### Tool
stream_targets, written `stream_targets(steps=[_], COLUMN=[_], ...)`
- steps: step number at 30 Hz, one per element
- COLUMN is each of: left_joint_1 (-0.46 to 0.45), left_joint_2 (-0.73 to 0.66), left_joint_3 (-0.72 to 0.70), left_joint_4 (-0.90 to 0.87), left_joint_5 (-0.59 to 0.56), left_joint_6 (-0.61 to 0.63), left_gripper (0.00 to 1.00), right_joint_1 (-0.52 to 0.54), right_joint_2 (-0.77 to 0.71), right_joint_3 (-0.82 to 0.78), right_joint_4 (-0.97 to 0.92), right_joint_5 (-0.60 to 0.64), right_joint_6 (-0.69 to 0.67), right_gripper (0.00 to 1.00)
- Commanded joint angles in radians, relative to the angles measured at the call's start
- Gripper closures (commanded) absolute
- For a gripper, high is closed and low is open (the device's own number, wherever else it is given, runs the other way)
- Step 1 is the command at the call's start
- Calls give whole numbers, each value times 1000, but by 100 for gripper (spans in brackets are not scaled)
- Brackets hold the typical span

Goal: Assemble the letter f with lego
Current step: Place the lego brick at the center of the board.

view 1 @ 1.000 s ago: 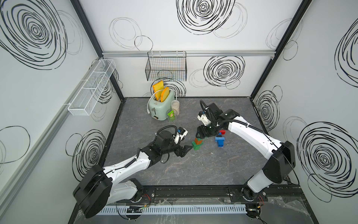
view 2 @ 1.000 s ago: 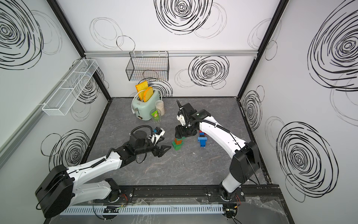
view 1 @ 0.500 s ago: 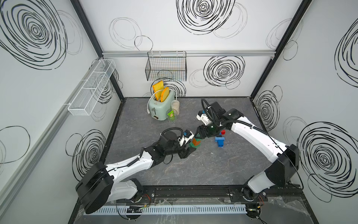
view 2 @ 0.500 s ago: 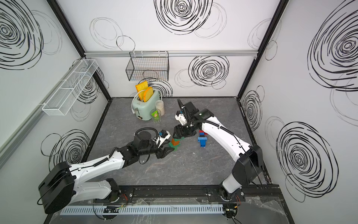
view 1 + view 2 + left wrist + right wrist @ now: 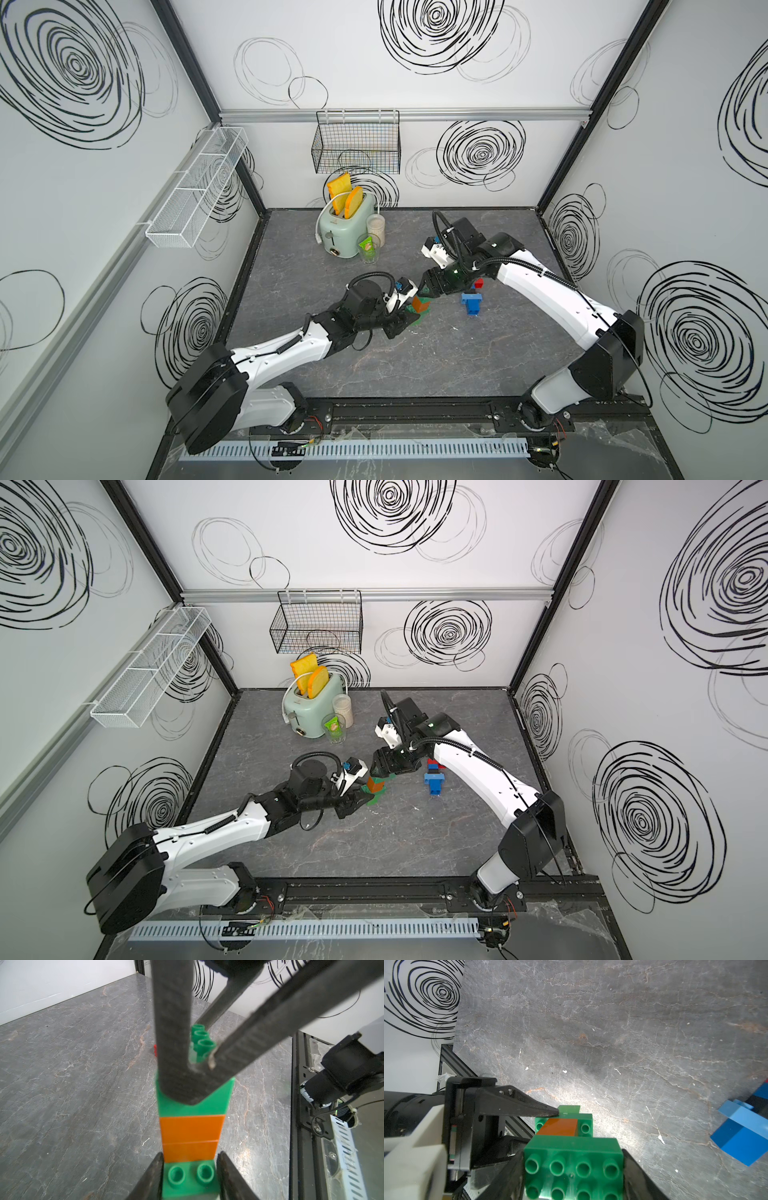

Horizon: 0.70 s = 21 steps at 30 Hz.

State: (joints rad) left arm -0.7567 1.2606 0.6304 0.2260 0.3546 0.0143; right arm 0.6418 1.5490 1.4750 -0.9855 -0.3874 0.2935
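Both top views: from high at front, looking down toward white back wall, far off, whole grey marbled tabletop in frame. Wrist cams v. close: left looks low across it, right steeply down. All 4 share the green-and-orange plastic brick stack.
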Motion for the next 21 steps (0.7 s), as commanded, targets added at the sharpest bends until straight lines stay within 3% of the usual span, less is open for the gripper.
stream_targets(steps=[1,7,17,21], left_joint_1=[-3,-6,-6,-4], left_joint_2=[4,6,2,16], left_joint_3=[29,26,18,21], left_joint_4=[13,14,6,0], left_joint_5=[23,33,30,41], left_joint_6=[8,6,1,-10], left_gripper=[59,66,67,67], right_joint_1=[2,2,-10,-52], right_joint_2=[-28,-25,-19,-10], right_joint_3=[11,7,5,26], right_joint_4=[-19,-14,21,54], right_joint_5=[-21,-29,-14,51], right_joint_6=[-21,-21,-3,28], right_gripper=[44,41,18,10])
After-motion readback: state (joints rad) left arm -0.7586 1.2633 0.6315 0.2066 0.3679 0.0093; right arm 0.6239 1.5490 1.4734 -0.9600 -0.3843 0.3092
